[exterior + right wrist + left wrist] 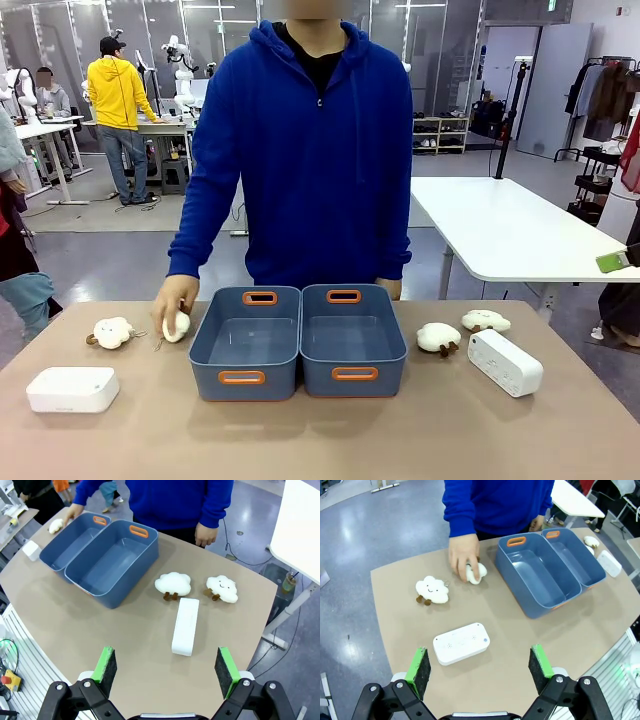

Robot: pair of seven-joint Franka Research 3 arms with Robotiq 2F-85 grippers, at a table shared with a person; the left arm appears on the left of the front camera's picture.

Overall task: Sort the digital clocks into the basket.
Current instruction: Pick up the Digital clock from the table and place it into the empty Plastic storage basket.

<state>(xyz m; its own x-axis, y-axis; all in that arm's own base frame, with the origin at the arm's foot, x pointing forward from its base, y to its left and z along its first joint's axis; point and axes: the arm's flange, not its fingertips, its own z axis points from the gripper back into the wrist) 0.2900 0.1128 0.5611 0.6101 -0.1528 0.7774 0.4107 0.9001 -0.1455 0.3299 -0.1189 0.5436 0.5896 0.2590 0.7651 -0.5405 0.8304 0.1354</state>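
My left fingers (418,666) wide, hovering above white clock (461,643) on worktop (505,655). My right fingers (106,664) wide, above second clock (185,626). Person's hand (172,300) on plush toy (178,326) beside left basket (275,383).

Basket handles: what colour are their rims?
The handle rims are orange, clearest in the front view.

Mid-table, the left basket (215,385) and the right basket (388,383) stand touching. One white clock (72,389) lies near left, a second clock (504,362) at right, angled. The person's hand (172,300) rests on a plush toy (178,327) just left of the baskets. Another plush (112,332) lies farther left, and right of the baskets are a third plush (438,337) and a fourth plush (485,320).
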